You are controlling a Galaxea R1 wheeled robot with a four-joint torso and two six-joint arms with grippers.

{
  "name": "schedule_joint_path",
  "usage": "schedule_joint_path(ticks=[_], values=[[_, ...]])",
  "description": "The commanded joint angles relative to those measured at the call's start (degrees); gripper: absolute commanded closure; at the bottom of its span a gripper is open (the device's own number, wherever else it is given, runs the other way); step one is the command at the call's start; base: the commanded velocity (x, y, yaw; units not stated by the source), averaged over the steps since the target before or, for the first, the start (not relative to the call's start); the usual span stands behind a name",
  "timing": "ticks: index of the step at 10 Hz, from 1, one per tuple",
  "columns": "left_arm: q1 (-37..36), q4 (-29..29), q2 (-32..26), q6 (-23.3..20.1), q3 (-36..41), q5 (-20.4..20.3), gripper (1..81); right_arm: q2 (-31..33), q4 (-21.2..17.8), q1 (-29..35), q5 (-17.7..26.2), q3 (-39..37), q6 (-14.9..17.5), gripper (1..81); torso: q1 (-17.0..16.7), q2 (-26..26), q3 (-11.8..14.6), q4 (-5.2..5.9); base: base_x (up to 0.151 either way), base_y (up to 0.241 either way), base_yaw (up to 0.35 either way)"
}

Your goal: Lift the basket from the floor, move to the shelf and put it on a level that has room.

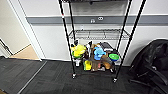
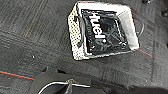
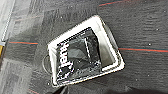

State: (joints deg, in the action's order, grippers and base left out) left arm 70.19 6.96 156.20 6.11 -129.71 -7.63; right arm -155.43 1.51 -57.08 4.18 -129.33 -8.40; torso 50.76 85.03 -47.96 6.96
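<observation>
The basket (image 2: 74, 37) is cream-white and woven, and stands on the dark grey carpet floor (image 2: 30, 32) with a black packet bearing white letters inside it. It also shows from above in the right wrist view, basket (image 3: 110, 43), with bare carpet all round it. A dark part of my left arm (image 2: 62, 83) with a white cable hangs near the basket, apart from it. The shelf (image 1: 67, 37) is a black wire rack on castors against the wall. Its middle level (image 1: 100, 33) is bare wire grid. The low tier (image 1: 95, 56) is packed with colourful toys.
A black chair (image 1: 152, 62) stands right of the rack. A doorway with tan wooden flooring (image 1: 27, 53) opens at the left. A metal strip (image 1: 32, 77) runs across the carpet. Thin red lines (image 3: 142, 50) cross the floor by the basket.
</observation>
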Motion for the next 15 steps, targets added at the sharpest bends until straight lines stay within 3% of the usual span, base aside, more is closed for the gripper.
schedule_joint_path(ticks=[1,2,4,6,11,13,15], values=[[-5.0,0.5,-1.1,0.0,0.9,4.1,1.0,0.9,-2.2,7.7,3.3,0.4,-0.1,1.0,3.5,5.4,-5.0,0.0,0.0,0.0,0.0],[-5.5,0.6,-1.1,0.0,0.9,4.2,1.0,0.9,-2.5,8.4,3.5,0.5,-0.1,1.0,4.8,7.4,-6.7,0.0,0.0,0.0,0.0],[-7.1,0.6,-1.0,0.5,0.9,4.3,1.0,0.9,-3.1,9.6,3.6,0.4,-0.1,1.0,7.3,11.4,-4.8,0.0,0.0,0.0,0.0],[-9.1,1.4,-0.8,0.5,1.3,7.2,1.0,1.0,-3.3,10.2,3.6,0.4,-0.1,1.0,9.4,14.5,-5.7,0.0,0.0,0.0,0.0],[-11.2,3.0,-0.1,0.5,0.9,7.6,1.0,0.8,-4.1,11.7,4.5,-0.4,-0.1,1.0,15.6,24.5,-5.9,0.0,0.0,0.0,0.0],[-11.6,3.0,-0.1,0.5,1.1,8.1,1.0,0.8,-4.1,12.5,4.5,-0.4,-0.1,1.0,17.9,28.0,-11.1,0.0,0.0,0.0,0.0],[-11.9,3.0,-0.1,0.6,1.1,8.1,1.0,0.7,-4.4,13.6,5.8,-0.6,-0.1,1.0,19.8,31.2,-13.3,0.0,0.0,0.0,0.0]])
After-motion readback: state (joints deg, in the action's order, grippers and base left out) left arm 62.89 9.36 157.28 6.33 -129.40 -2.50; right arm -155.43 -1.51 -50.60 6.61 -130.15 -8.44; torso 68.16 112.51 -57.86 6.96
